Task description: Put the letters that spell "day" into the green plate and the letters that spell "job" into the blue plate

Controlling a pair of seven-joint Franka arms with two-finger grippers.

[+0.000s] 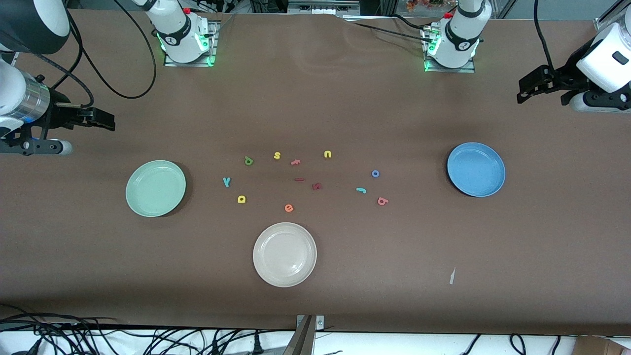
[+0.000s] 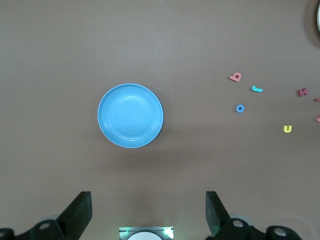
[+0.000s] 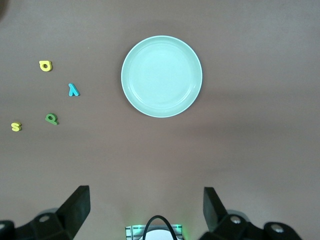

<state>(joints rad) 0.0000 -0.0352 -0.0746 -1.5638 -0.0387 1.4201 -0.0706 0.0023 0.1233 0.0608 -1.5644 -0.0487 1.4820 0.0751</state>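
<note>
Both my arms wait, nothing held. My left gripper (image 1: 523,91) is up over the table's left-arm end, fingers spread wide; my right gripper (image 1: 106,120) is up over the right-arm end, also spread.

Green plate (image 1: 156,188) and blue plate (image 1: 476,169) are bare.

Yellow d (image 1: 241,199), green a (image 1: 248,160) and teal y (image 1: 226,182) lie near the green plate.

Teal j (image 1: 361,190), blue o (image 1: 375,173) and salmon b (image 1: 382,201) lie near the blue plate.
</note>
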